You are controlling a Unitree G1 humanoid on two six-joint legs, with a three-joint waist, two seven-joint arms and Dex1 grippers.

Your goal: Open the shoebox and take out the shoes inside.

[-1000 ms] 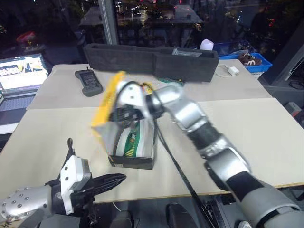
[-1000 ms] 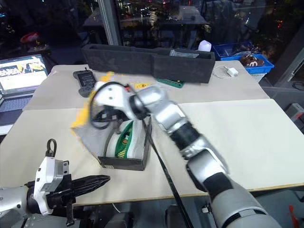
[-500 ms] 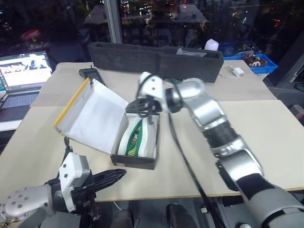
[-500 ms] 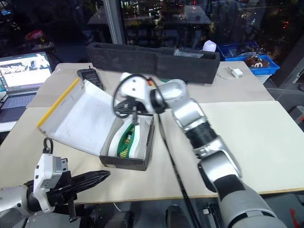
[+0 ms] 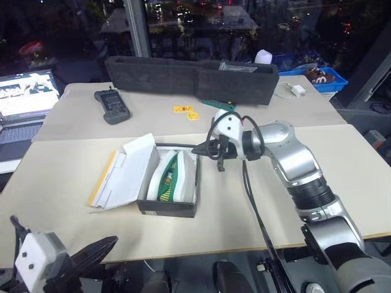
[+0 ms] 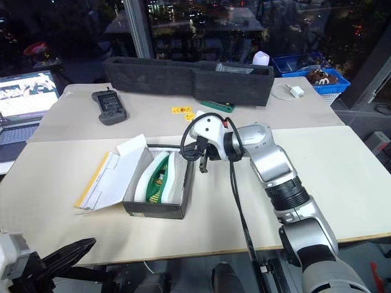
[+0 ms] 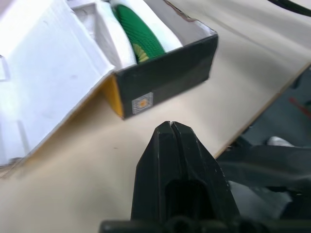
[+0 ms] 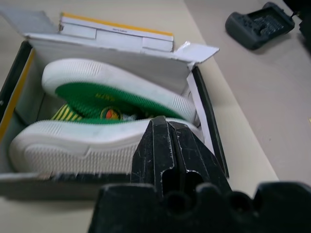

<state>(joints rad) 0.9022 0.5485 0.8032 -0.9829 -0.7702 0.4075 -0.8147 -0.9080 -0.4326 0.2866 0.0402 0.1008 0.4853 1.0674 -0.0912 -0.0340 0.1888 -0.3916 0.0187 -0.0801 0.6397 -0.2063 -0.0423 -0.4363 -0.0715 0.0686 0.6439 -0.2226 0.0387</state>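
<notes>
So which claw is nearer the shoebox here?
Right. The right claw sits shut at the far right edge of the open shoebox; the left claw, also shut, hangs off the table's near edge.

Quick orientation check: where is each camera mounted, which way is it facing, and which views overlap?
Left and right eye views: head, looking forward and down at the table; right arm reaches to the open shoebox.
Left wrist view: low at the near table edge, along the shut left tool, toward the shoebox end.
Right wrist view: along the shut right tool, into the box at the shoes.
All share shoebox and shoes.
</notes>
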